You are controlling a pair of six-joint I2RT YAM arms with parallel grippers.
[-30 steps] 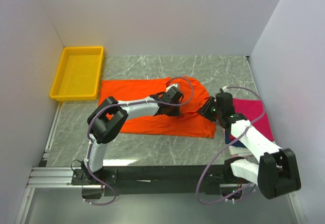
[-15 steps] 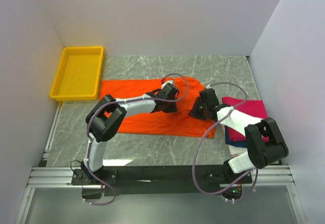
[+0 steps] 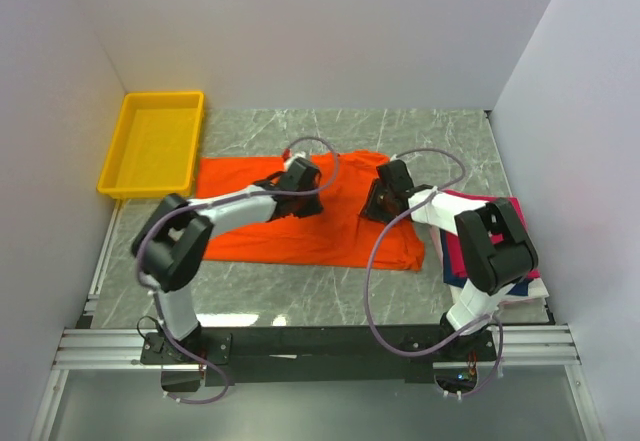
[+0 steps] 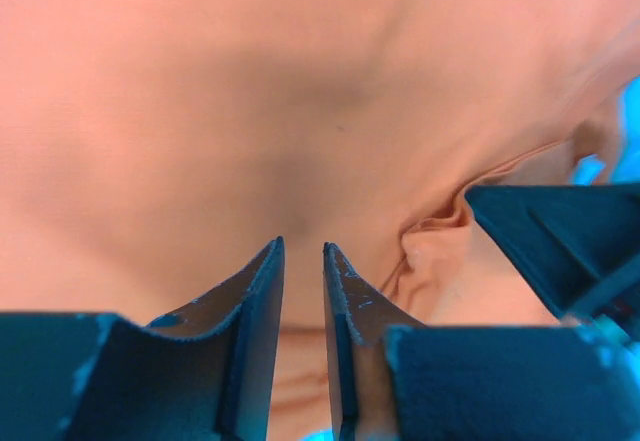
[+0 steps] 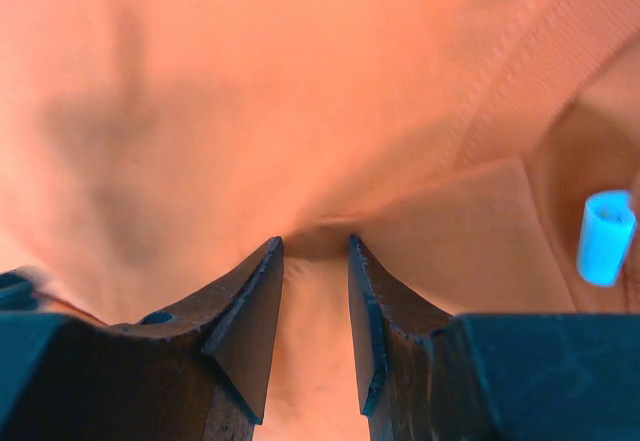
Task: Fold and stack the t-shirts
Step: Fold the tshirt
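Midway across the surface [image 3: 300, 299], the orange shirt [image 3: 330, 239] lies spread out, its folding seemingly barely begun. Right jaws stand part open at a pucker of it. Left jaws stand nearly closed over it, and I cannot tell whether they grip. A pink shirt [image 3: 443, 251] waits by the right edge, probably already stacked.

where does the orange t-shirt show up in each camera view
Top external: orange t-shirt spread mid-table, right of the yellow tray.
Left wrist: it fills the frame behind the left gripper.
Right wrist: it fills the frame behind the right gripper.
Shared landmark: the cloth puckered at each gripper's tips, near the shirt's middle, front to back.
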